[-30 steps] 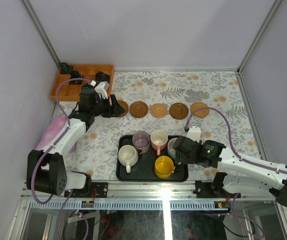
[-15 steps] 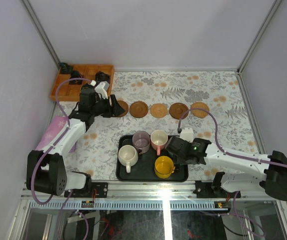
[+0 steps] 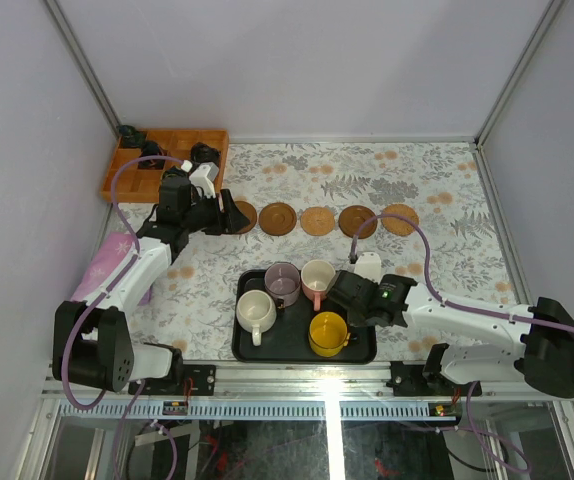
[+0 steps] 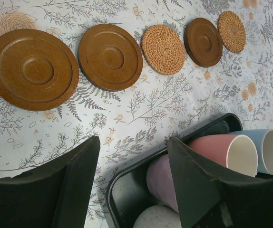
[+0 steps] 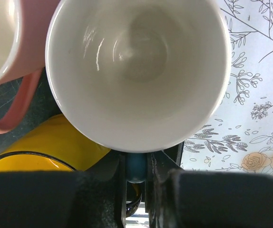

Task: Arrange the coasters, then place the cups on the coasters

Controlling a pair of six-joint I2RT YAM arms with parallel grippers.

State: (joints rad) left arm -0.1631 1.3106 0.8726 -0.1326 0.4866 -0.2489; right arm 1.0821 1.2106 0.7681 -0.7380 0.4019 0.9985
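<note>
Five coasters lie in a row on the floral cloth, from the leftmost (image 3: pixel 239 216) (image 4: pixel 32 69) to the rightmost (image 3: pixel 399 219) (image 4: pixel 231 31). The black tray (image 3: pixel 267 350) holds the cups: cream (image 3: pixel 257 311), mauve (image 3: pixel 283 283), pink (image 3: pixel 318 278) and yellow (image 3: pixel 328 333). My right gripper (image 3: pixel 352 298) (image 5: pixel 136 166) is shut on the handle of the light blue cup (image 5: pixel 139 71), which fills the right wrist view and is mostly hidden from above. My left gripper (image 3: pixel 222 215) (image 4: pixel 134 142) hangs open beside the leftmost coaster, holding nothing.
A wooden compartment box (image 3: pixel 167 160) with black parts stands at the back left. A pink object (image 3: pixel 107 265) lies under the left arm. Enclosure walls close in the cloth on the left, right and back. In the right wrist view the pink cup (image 5: pixel 3 42) and yellow cup (image 5: pixel 46 147) crowd the blue one.
My right gripper has moved left over the tray's right side and closed on the light blue cup's handle. The left arm has not moved.
</note>
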